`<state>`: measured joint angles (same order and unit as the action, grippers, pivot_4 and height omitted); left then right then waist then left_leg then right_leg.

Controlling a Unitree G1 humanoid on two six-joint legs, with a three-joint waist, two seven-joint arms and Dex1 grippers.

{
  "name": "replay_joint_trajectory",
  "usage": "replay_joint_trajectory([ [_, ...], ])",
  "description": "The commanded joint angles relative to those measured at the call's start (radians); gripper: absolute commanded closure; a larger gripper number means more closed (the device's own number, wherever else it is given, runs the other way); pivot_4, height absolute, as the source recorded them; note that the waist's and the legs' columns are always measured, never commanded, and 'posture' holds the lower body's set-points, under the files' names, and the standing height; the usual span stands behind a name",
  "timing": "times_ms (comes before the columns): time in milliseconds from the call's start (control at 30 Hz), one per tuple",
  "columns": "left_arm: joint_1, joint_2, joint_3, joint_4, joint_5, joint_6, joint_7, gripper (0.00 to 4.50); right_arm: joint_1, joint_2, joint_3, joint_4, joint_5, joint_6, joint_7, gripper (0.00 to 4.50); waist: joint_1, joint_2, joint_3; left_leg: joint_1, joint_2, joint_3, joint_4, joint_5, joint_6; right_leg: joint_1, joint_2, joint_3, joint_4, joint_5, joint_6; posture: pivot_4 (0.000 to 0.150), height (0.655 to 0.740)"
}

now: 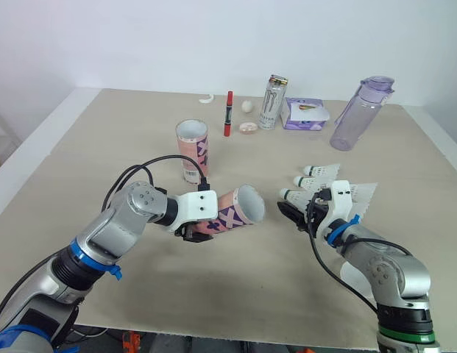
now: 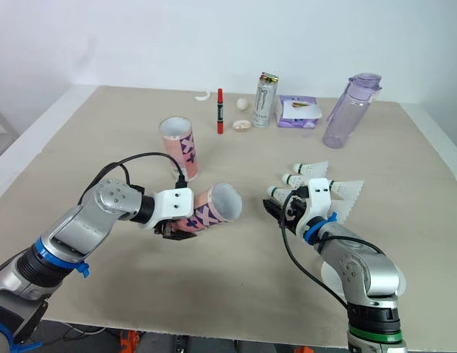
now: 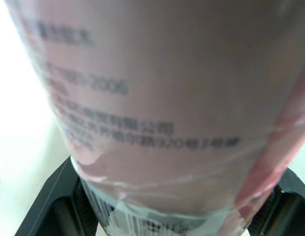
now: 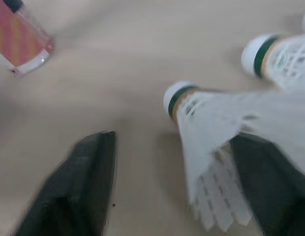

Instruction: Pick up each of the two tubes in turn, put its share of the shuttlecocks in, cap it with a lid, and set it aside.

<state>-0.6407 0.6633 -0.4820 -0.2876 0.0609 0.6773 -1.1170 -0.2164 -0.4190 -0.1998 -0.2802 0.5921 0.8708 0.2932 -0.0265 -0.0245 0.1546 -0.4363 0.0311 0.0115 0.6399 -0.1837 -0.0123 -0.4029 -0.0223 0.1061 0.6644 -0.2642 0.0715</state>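
My left gripper (image 1: 201, 229) is shut on a pink patterned tube (image 1: 234, 209), held tilted just above the table with its open mouth facing right. The left wrist view shows the tube (image 3: 162, 108) clamped between the black fingers (image 3: 56, 206). A second pink tube (image 1: 192, 150) stands upright behind it. Several white shuttlecocks (image 1: 319, 171) lie on the table at the right. My right gripper (image 1: 296, 212) is open and low over the nearest one. In the right wrist view that shuttlecock (image 4: 211, 118) lies between the spread fingers (image 4: 88, 182), closer to one of them.
Along the back of the table stand a red marker (image 1: 229, 112), a drink can (image 1: 273, 101), a purple packet (image 1: 304, 114) and a clear purple bottle (image 1: 360, 112). A small round piece (image 1: 248, 127) and a white ball (image 1: 246, 106) lie near the can.
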Motion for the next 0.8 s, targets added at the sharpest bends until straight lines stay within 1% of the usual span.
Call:
replay_joint_trajectory([
  [33, 0.023, 0.018, -0.019, 0.012, 0.015, 0.017, 0.008, 1.38, -0.036, 0.0, -0.009, 0.001, -0.008, -0.003, -0.007, 2.08, 0.0, 0.0, 0.0, 0.0, 0.0, 0.0, 0.0, 0.0, 0.0, 0.0, 0.0, 0.0, 0.0, 0.0, 0.0, 0.15, 0.74],
  [67, 0.024, 0.019, -0.02, 0.013, 0.016, 0.016, 0.009, 1.38, -0.043, 0.004, -0.008, 0.008, -0.009, -0.001, -0.01, 2.42, 0.0, 0.0, 0.0, 0.0, 0.0, 0.0, 0.0, 0.0, 0.0, 0.0, 0.0, 0.0, 0.0, 0.0, 0.001, 0.15, 0.74],
  [100, 0.024, 0.018, -0.02, 0.014, 0.017, 0.015, 0.011, 1.38, -0.048, 0.005, -0.004, 0.012, -0.013, -0.001, -0.01, 2.89, 0.0, 0.0, 0.0, 0.0, 0.0, 0.0, 0.0, 0.0, 0.0, 0.0, 0.0, 0.0, 0.0, 0.0, 0.001, 0.15, 0.74],
  [133, 0.022, 0.017, -0.019, 0.015, 0.016, 0.015, 0.013, 1.38, -0.052, 0.002, 0.003, 0.015, -0.019, -0.003, -0.008, 3.39, 0.0, 0.0, 0.0, 0.0, 0.0, 0.0, 0.0, 0.0, 0.0, 0.0, 0.0, 0.0, 0.0, 0.001, 0.001, 0.15, 0.74],
  [167, 0.02, 0.015, -0.019, 0.017, 0.016, 0.015, 0.014, 1.38, -0.056, 0.003, 0.007, 0.018, -0.021, -0.003, -0.008, 4.09, -0.001, 0.0, 0.0, 0.0, 0.0, 0.0, 0.0, 0.0, 0.001, 0.0, 0.0, 0.0, 0.0, 0.001, 0.0, 0.15, 0.74],
  [200, 0.019, 0.014, -0.019, 0.019, 0.015, 0.015, 0.015, 1.38, -0.058, 0.004, 0.009, 0.02, -0.024, -0.003, -0.008, 4.09, -0.001, 0.0, 0.0, 0.0, 0.0, 0.0, 0.0, 0.0, 0.001, 0.0, 0.0, 0.0, 0.0, 0.001, 0.0, 0.15, 0.74],
  [233, 0.017, 0.012, -0.02, 0.021, 0.015, 0.013, 0.017, 1.38, -0.06, 0.002, 0.014, 0.022, -0.029, -0.007, -0.006, 4.49, -0.001, 0.0, 0.0, 0.0, 0.0, 0.0, 0.0, 0.0, 0.001, 0.0, 0.0, 0.0, 0.0, 0.0, 0.0, 0.15, 0.74],
  [433, 0.018, 0.013, -0.019, 0.023, 0.014, 0.008, 0.021, 1.38, -0.063, -0.004, 0.022, -0.012, -0.027, -0.001, 0.011, 4.49, -0.005, 0.0, 0.0, 0.0, 0.0, 0.0, 0.0, 0.001, 0.002, 0.0, 0.0, 0.0, 0.0, 0.001, -0.001, 0.15, 0.74],
  [467, 0.017, 0.012, -0.019, 0.026, 0.014, 0.007, 0.021, 1.38, -0.067, -0.01, 0.019, -0.043, -0.01, 0.015, 0.017, 4.49, -0.005, 0.0, 0.0, 0.0, 0.0, 0.0, 0.0, 0.001, 0.002, 0.0, 0.0, 0.0, 0.0, 0.001, -0.001, 0.15, 0.74],
  [567, 0.016, 0.012, -0.019, 0.031, 0.015, 0.003, 0.022, 1.38, -0.085, -0.084, 0.003, -0.184, 0.068, 0.079, 0.079, 4.49, -0.005, 0.001, 0.001, 0.0, 0.0, 0.0, 0.0, 0.001, 0.002, 0.0, 0.0, 0.001, 0.0, 0.001, -0.001, 0.15, 0.74],
  [633, 0.015, 0.013, -0.017, 0.033, 0.014, 0.003, 0.022, 1.38, -0.096, -0.119, -0.004, -0.223, 0.098, 0.096, 0.106, 4.49, -0.005, 0.001, 0.0, 0.0, 0.0, 0.0, 0.0, 0.001, 0.002, 0.0, 0.0, 0.001, 0.0, 0.001, -0.001, 0.15, 0.74],
  [700, 0.016, 0.013, -0.019, 0.034, 0.014, 0.002, 0.021, 1.38, -0.126, -0.211, -0.007, -0.269, 0.101, 0.06, 0.195, 4.49, -0.005, 0.001, 0.001, 0.0, 0.0, 0.0, 0.0, 0.002, 0.002, 0.0, 0.0, 0.0, 0.0, 0.001, -0.001, 0.15, 0.74],
  [733, 0.015, 0.013, -0.019, 0.035, 0.013, 0.002, 0.021, 1.38, -0.146, -0.281, -0.004, -0.285, 0.075, -0.004, 0.273, 4.49, -0.005, 0.001, 0.001, 0.0, 0.0, 0.0, 0.0, 0.002, 0.003, 0.0, 0.0, 0.0, 0.0, 0.001, -0.001, 0.15, 0.74],
  [800, 0.015, 0.013, -0.019, 0.037, 0.012, 0.001, 0.019, 1.38, -0.167, -0.413, 0.011, -0.287, -0.024, -0.207, 0.441, 4.49, -0.005, 0.001, 0.001, 0.0, -0.001, 0.001, 0.0, 0.002, 0.003, 0.0, -0.001, 0.001, 0.0, 0.001, -0.001, 0.15, 0.74],
])
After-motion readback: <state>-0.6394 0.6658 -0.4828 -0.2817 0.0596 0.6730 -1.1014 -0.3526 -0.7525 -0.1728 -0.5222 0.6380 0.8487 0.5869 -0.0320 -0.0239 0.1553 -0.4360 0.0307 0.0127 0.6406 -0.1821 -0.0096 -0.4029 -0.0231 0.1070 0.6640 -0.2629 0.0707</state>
